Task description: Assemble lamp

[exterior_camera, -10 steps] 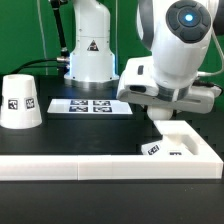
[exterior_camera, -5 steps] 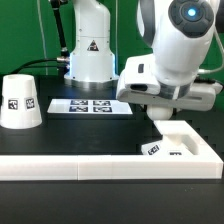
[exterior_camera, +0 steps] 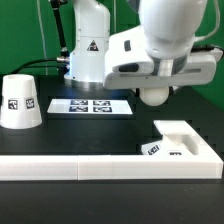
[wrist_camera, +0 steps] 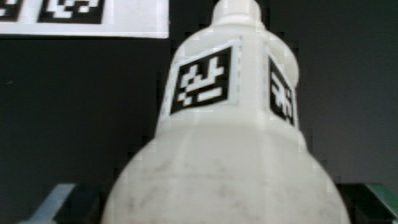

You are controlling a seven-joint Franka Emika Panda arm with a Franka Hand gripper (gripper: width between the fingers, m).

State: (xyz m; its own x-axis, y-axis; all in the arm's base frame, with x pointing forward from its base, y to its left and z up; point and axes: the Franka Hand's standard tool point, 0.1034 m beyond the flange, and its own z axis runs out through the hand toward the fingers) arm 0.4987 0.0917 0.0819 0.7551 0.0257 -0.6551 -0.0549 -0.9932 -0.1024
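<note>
My gripper (exterior_camera: 154,88) is shut on the white ball bulb (exterior_camera: 153,96) and holds it in the air above the black table. In the wrist view the bulb (wrist_camera: 222,130) fills the frame, its tagged neck pointing away from the gripper (wrist_camera: 214,208), with dark fingers (wrist_camera: 43,204) at both sides of the ball. The flat square base (exterior_camera: 172,150) with tags lies at the exterior view's right, in the corner of the wall, below and to the right of the bulb. The cone shade (exterior_camera: 20,101) stands at the exterior view's left.
The long white L-shaped wall (exterior_camera: 70,168) runs along the front and right. The marker board (exterior_camera: 92,105) lies flat at the back and also shows in the wrist view (wrist_camera: 71,18). The robot's white pedestal (exterior_camera: 88,55) stands behind it.
The arm has risen and shifted towards the exterior view's left, carrying the bulb up and away from the base.
</note>
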